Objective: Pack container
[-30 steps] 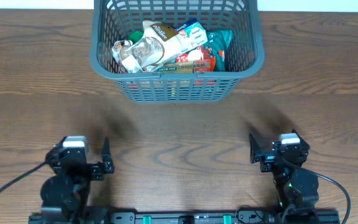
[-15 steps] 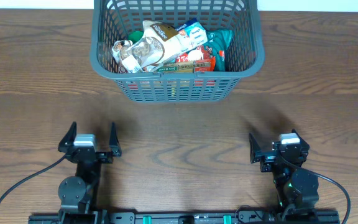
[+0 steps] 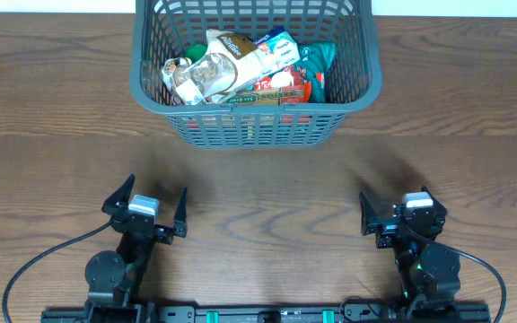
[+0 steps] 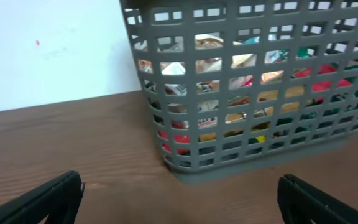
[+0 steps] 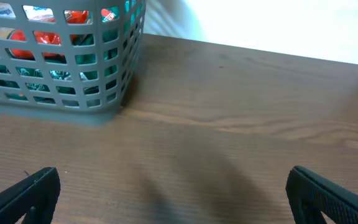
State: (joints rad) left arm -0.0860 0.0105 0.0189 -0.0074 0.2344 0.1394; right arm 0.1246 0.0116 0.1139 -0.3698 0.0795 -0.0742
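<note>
Brown tabletop (image 3: 52, 161) runs from me to the basket (image 3: 254, 126), which sits straight ahead and well apart, its long axis crosswise, with packets (image 3: 240, 67) inside. My left hand (image 3: 151, 199) is slightly farther forward than my right hand (image 3: 395, 206). Both are spread wide, holding nothing.

You're at a robot test bench, a lab-style setup rather than a home. The wood-grain desk (image 3: 258, 170) carries a black mounting rail (image 3: 258, 315) along its near edge, with the left arm (image 3: 115, 269) and right arm (image 3: 429, 265) standing on it towards the near corners and a black cable (image 3: 25, 274) looping off by the near left corner. Behind the far edge you see a plain white wall (image 4: 48, 50), and at the middle of that edge sits the grey lattice container (image 3: 254, 130) filled with snack packets (image 3: 240, 67).
</note>
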